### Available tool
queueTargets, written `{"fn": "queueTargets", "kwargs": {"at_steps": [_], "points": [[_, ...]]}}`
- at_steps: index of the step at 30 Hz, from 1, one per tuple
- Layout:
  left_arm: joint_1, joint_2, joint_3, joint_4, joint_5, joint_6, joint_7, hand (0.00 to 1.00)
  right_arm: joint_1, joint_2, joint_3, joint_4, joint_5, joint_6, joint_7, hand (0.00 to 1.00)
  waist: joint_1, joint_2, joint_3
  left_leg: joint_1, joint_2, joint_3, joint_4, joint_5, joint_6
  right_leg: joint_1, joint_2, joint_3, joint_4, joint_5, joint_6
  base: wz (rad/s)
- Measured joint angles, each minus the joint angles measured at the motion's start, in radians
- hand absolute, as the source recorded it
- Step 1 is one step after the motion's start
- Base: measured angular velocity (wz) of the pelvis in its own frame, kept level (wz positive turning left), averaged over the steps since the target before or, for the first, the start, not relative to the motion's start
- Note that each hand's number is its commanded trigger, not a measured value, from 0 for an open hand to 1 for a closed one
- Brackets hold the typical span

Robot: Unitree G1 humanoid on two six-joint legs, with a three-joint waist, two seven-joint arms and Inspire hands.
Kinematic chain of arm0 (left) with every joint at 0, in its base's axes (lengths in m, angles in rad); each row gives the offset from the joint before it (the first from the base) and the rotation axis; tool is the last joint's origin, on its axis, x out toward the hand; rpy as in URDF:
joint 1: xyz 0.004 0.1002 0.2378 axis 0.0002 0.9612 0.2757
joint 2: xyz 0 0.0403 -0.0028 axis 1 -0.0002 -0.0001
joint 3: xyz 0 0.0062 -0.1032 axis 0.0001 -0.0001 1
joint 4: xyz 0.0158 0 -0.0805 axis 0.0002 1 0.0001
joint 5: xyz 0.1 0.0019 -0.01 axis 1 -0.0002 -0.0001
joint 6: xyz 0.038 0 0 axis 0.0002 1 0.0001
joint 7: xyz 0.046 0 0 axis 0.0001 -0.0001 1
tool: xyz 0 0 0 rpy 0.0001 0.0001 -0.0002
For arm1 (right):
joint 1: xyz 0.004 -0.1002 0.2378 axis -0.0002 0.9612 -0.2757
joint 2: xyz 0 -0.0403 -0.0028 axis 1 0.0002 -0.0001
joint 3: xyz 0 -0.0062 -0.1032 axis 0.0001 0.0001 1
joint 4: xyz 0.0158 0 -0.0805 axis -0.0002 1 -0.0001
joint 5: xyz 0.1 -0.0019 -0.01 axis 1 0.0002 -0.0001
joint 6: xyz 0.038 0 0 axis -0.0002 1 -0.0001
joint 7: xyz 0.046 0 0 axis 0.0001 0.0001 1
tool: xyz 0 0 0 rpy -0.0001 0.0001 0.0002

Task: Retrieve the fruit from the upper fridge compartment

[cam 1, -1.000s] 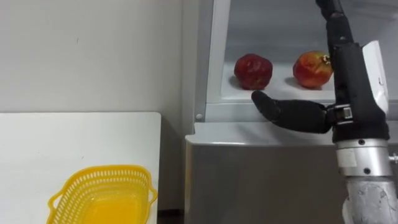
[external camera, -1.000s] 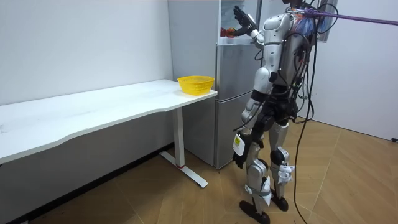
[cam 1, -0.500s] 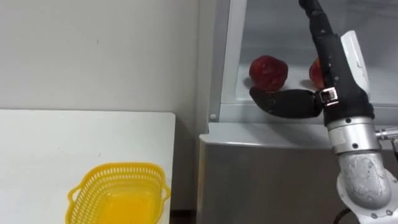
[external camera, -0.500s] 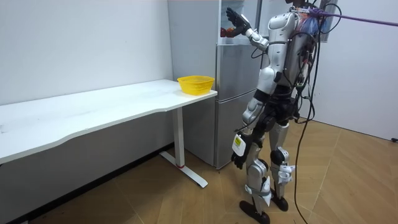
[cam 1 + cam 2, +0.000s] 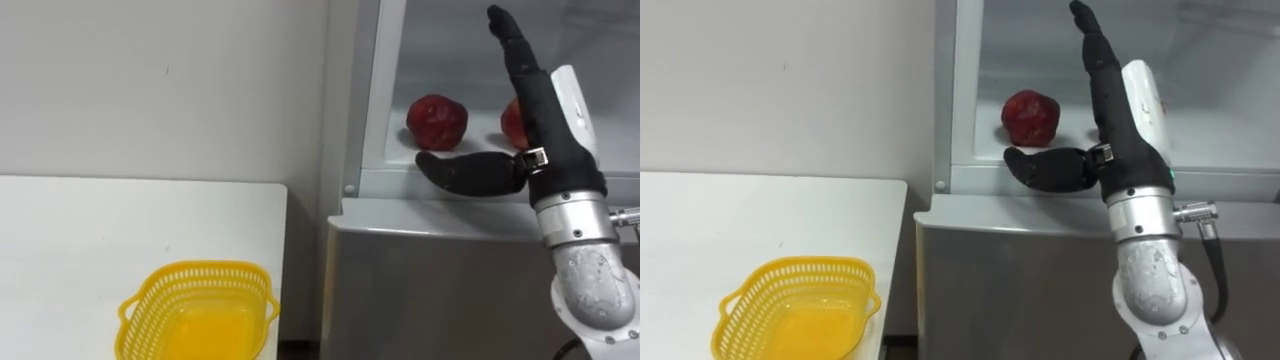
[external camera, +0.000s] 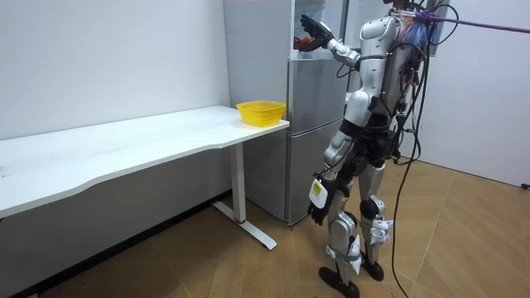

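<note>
A: Nearest item?
B: Basket (image 5: 195, 310). Yellow plastic, oval, open lattice walls, a loop handle at each end. It stood on a table (image 5: 80, 230), white, smooth and matte, near the end toward the fridge.

A: Next?
B: Fridge (image 5: 430, 290). Grey metal, beside the table with a narrow gap. Lower door closed; upper compartment (image 5: 450, 40) open, white inside.

A: The right hand?
B: Right hand (image 5: 545, 125). Dark fingers, white back plate, raised before the upper compartment. Fingers were straight and pointed up, thumb spread toward the robot's left, and it grasped nothing. Whether the thumb touched the shelf lip could not be told.

A: The goods?
B: Two, on the shelf behind the hand. Red fruit (image 5: 436, 121), round, dull, lumpy, just above the thumb. Second red fruit (image 5: 512, 122), more orange, was a sliver at the hand's edge in the left eye view; in the right eye view the hand stood across it.

A: The room view?
B: Robot upright, facing the fridge. Left hand (image 6: 318, 205) hung by its thigh, fingers too small to read.
</note>
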Motion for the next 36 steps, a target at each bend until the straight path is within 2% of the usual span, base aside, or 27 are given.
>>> {"fn": "queueTargets", "kwargs": {"at_steps": [4,7,10,16,20,30,36], "points": [[0.003,-0.001,0.027,-0.001,0.010,0.004,-0.001,0.00,-0.008,-0.019,-0.005,0.020,0.056,0.000,0.022,0.00,-0.001,-0.002,-0.0014,-0.008,0.000,-0.008,0.003,0.000,0.000,-0.002,-0.001,-0.008,0.000,0.000,0.000,0.04],[0.002,-0.003,0.027,-0.007,0.025,0.020,-0.012,0.00,-0.008,-0.026,-0.008,0.032,0.069,0.002,0.051,0.00,-0.001,-0.005,-0.0029,-0.009,0.000,-0.008,0.004,0.000,0.000,-0.002,-0.001,-0.008,0.000,0.000,0.000,0.00],[0.001,-0.003,0.027,-0.007,0.027,0.026,-0.017,0.00,-0.011,-0.035,-0.009,0.039,0.078,0.019,0.077,0.00,-0.001,-0.011,-0.0044,-0.010,0.000,-0.008,0.004,0.000,0.000,-0.001,-0.001,-0.008,0.001,0.000,0.000,0.00],[0.004,-0.002,0.027,-0.007,0.027,0.041,-0.035,0.00,-0.066,-0.037,-0.011,0.095,0.107,0.032,0.121,0.00,-0.004,-0.021,-0.0009,-0.010,0.000,-0.008,0.004,0.000,0.000,0.002,0.001,-0.007,0.002,0.001,-0.001,0.00],[0.006,0.001,0.027,-0.007,0.026,0.046,-0.038,0.00,-0.083,-0.045,-0.012,0.129,0.171,0.038,0.154,0.00,-0.005,-0.033,-0.0060,-0.013,0.000,-0.019,0.008,0.000,0.000,0.005,0.002,-0.010,0.002,0.001,-0.002,0.06],[0.005,0.001,0.026,-0.007,0.026,0.054,-0.040,0.00,-0.087,-0.049,-0.011,0.132,0.191,0.046,0.195,0.00,-0.003,-0.033,-0.0056,-0.015,0.000,-0.021,0.010,0.000,0.000,0.005,0.002,-0.011,0.002,0.001,-0.002,0.00],[0.006,0.003,0.026,-0.009,0.026,0.064,-0.037,0.00,-0.096,-0.064,0.007,0.143,0.202,0.065,0.214,0.00,0.003,-0.034,-0.0045,-0.015,0.000,-0.021,0.010,0.000,0.000,0.003,0.000,-0.012,0.002,0.001,-0.002,0.00]]}}
